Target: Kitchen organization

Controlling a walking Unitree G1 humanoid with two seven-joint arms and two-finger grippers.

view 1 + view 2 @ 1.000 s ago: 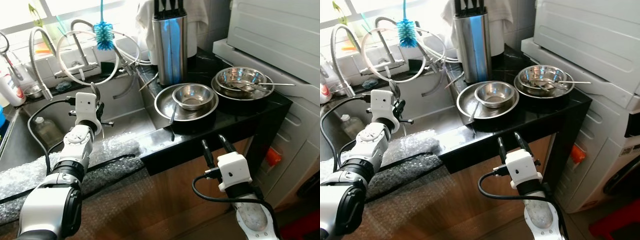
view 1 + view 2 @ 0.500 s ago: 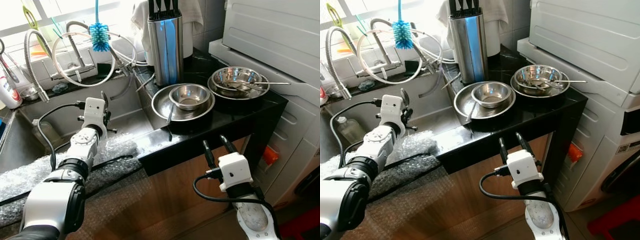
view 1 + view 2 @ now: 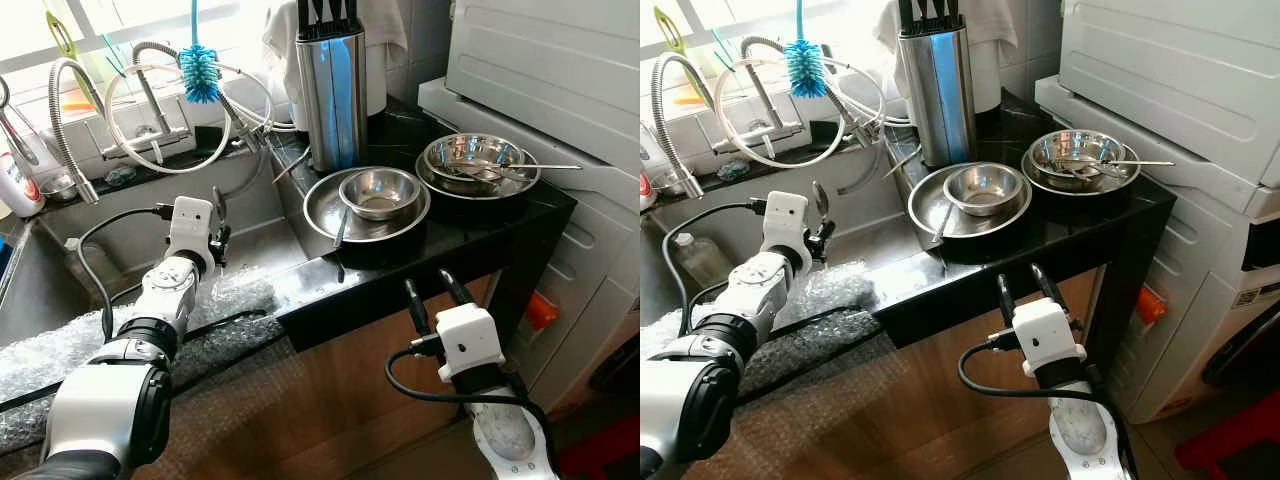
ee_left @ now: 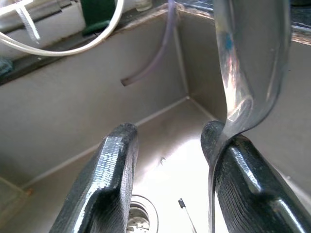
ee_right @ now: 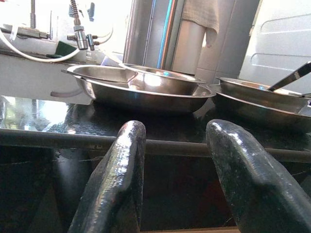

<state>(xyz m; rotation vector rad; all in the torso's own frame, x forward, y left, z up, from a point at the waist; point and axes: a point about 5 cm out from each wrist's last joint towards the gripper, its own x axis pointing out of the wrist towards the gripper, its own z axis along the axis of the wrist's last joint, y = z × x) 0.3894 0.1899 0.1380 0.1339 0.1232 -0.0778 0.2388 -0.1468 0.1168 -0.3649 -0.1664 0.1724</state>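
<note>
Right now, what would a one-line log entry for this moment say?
left gripper: over sink, spoon against one finger | right gripper: open, low before black counter | steel bowls: on counter

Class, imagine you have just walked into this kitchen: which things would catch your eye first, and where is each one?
The shiny steel bowls on the black counter stand out, one nested in a wide dish, with a tall steel knife block behind them. Over the sink, the left pincer holds a spoon upright. The right pincer hovers open just below the counter's front edge.
</note>
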